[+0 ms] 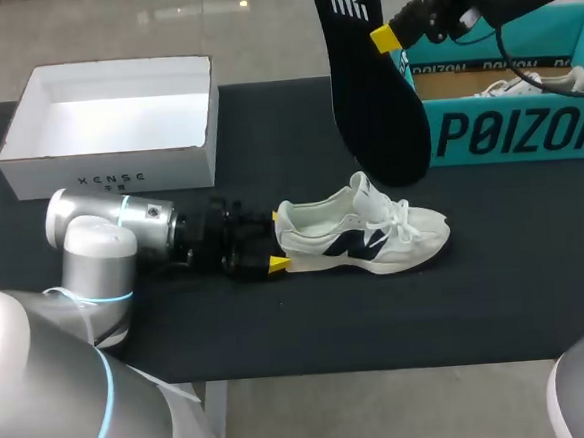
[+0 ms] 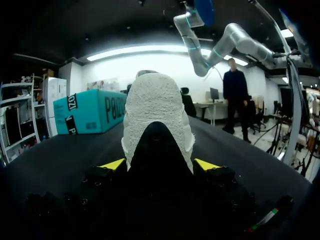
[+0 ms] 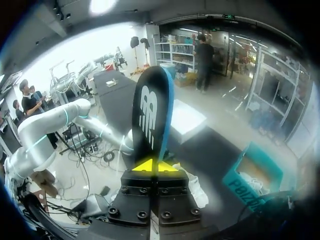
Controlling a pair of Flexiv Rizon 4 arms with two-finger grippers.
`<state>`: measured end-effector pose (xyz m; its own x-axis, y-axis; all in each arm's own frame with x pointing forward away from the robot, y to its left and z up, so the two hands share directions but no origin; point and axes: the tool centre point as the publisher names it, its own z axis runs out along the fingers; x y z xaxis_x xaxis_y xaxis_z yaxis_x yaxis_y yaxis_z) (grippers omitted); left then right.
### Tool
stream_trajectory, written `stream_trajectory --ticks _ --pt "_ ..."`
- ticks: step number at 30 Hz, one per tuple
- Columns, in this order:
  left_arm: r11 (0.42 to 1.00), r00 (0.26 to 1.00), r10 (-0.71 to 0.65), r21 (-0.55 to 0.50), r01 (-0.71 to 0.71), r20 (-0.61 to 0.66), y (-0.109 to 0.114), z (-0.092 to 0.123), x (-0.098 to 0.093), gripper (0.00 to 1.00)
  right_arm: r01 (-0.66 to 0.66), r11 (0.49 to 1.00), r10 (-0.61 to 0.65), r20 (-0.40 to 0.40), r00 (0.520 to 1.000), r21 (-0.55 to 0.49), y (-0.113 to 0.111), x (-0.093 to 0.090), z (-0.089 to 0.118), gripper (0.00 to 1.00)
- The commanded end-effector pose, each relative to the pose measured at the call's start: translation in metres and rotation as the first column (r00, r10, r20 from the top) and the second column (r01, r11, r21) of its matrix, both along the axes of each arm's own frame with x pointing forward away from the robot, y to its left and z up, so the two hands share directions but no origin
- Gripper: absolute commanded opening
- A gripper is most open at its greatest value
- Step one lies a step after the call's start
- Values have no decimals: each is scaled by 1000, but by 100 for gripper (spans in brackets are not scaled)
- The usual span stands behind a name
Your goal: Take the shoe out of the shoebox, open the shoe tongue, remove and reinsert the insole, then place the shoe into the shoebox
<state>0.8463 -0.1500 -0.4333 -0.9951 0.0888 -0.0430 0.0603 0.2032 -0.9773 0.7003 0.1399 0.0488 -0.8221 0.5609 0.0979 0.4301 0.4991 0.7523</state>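
Left end effector [image 2: 159, 164] around pebbly shoe heel [image 2: 156, 107]

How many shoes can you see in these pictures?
2. One white sneaker lies on the table, its heel in the left pincer. A second shoe sits in the teal box, partly hidden; more may lie beneath.

The lower strip of the table [image 1: 399, 317] lies bare from left of centre to the right edge. At centre the shoe [image 1: 363, 236] blocks the way, with the left gripper [image 1: 277, 242] clamped on its heel and its arm lying across the left middle. The insole [image 1: 373, 93], pinched by the right gripper [image 1: 388, 38], fills the upper centre. The white shoebox [image 1: 105, 127] stands upper left and the teal box [image 1: 527, 132] upper right. Bare table shows between the white shoebox and the insole.
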Motion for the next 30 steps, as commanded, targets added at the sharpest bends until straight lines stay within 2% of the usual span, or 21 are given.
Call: stream_trajectory --ticks 1,9,26,27,28,29,30 --pt "1000 1000 0 2 0 0 -1 -2 0 0 -9 1000 9 -29 1000 -5 8 1 4 0" --pt "1000 1000 0 2 0 0 -1 -2 0 0 -48 999 49 -34 998 26 15 -13 16 0" --pt "1000 1000 0 2 0 0 -1 -2 0 0 -53 998 54 -41 998 34 17 -14 14 0" --pt "1000 1000 0 2 0 0 -1 -2 0 12 -53 998 54 -41 998 34 17 -14 14 0" --pt "1000 1000 1 11 -1 9 0 0 0 50 -53 998 54 -41 998 34 17 -14 14 0" --pt "1000 1000 -4 23 3 14 1 3 1 100 -53 998 54 -41 998 34 17 -14 14 0" --pt "999 1000 -1 34 0 24 2 5 1 100 -53 998 54 -41 998 34 17 -14 14 0"
